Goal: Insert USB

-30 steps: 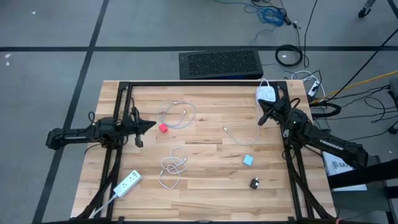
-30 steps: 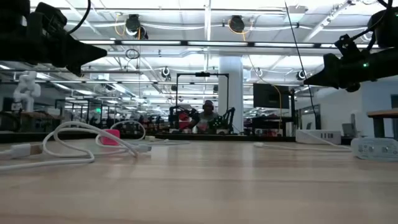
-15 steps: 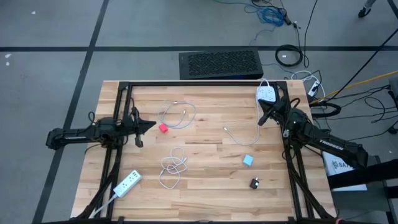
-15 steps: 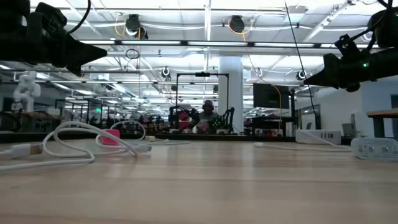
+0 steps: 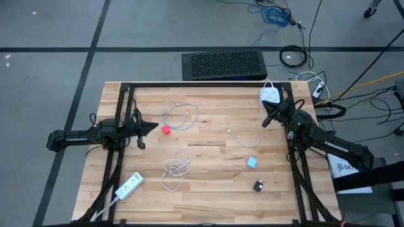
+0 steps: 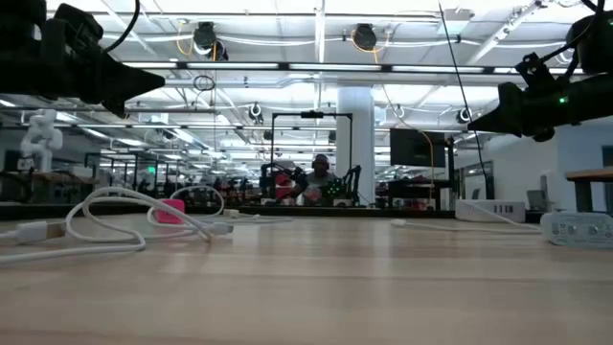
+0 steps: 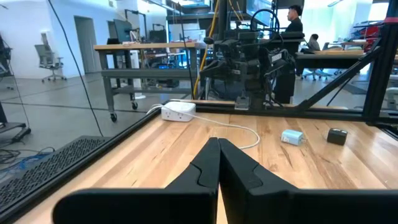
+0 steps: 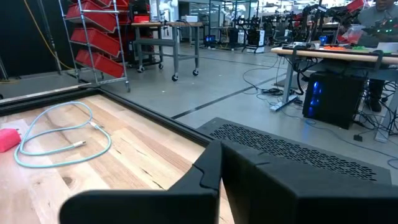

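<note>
White cable with a USB plug [image 5: 238, 138] lies on the right half of the wooden table [image 5: 208, 164], its lead curving up to the white power strip [image 5: 271, 95] at the far right corner. The right gripper [image 5: 267, 120] hangs above the table just beside that lead, fingers clenched together and empty. A small light blue block [image 5: 252, 162] and a small black adapter [image 5: 259, 185] lie nearer the front on the same side, well apart from the plug.

Toward the middle, a loose pale blue cable [image 5: 182, 116] loops near the far edge, with a pink block [image 5: 166, 130] just beside it. The left gripper [image 5: 151, 126] points at the pink block from the left, fingers pressed shut with nothing between them. A tangled white cable [image 5: 176, 169] lies toward the front, and a second white power strip [image 5: 129, 186] rests near the front left corner.

Bare wood stays open in the centre between the plug and the pink block, and along the far edge. A black frame [image 5: 189, 85] runs round the table's rim. Beyond the far edge a black perforated panel [image 5: 224, 65] lies on the floor. A person [image 7: 292, 25] stands in the room behind.
</note>
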Controlling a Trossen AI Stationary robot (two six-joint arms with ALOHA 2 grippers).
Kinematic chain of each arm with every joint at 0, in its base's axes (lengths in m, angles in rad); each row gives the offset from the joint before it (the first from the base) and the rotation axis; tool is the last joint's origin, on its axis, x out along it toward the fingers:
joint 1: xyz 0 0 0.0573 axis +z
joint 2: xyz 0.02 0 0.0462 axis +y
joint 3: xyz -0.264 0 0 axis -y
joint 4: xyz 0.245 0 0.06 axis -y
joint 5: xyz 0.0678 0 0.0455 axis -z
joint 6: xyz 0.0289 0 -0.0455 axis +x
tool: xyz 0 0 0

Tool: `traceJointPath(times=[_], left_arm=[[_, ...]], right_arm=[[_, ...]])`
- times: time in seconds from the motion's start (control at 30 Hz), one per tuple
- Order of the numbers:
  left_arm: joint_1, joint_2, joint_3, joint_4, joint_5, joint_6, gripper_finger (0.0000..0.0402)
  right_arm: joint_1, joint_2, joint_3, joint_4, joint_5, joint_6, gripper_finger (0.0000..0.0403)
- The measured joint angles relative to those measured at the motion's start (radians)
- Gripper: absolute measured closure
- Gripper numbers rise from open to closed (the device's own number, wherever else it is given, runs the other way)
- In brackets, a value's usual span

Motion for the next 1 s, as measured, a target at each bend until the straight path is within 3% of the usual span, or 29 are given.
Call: traceJointPath(times=[0.53,0.63,0.87,1.0], left_arm=[[0.0,0.0,0.0,0.006,0.0,0.0,0.0393],[0.0,0.0,0.0,0.087,0.0,-0.003,0.0393],[0.001,0.0,0.0,0.388,0.014,-0.186,0.0393],[0.003,0.013,0.044,0.362,0.05,-0.118,0.0393]], right_arm=[[0.0,0.0,0.0,0.0,0.0,0.0,0.0403],[0.0,0.0,0.0,0.0,0.0,0.0,0.0403],[0.0,0.0,0.0,0.0,0.0,0.0,0.0403],[0.0,0.0,0.0,0.0,0.0,0.0,0.0403]])
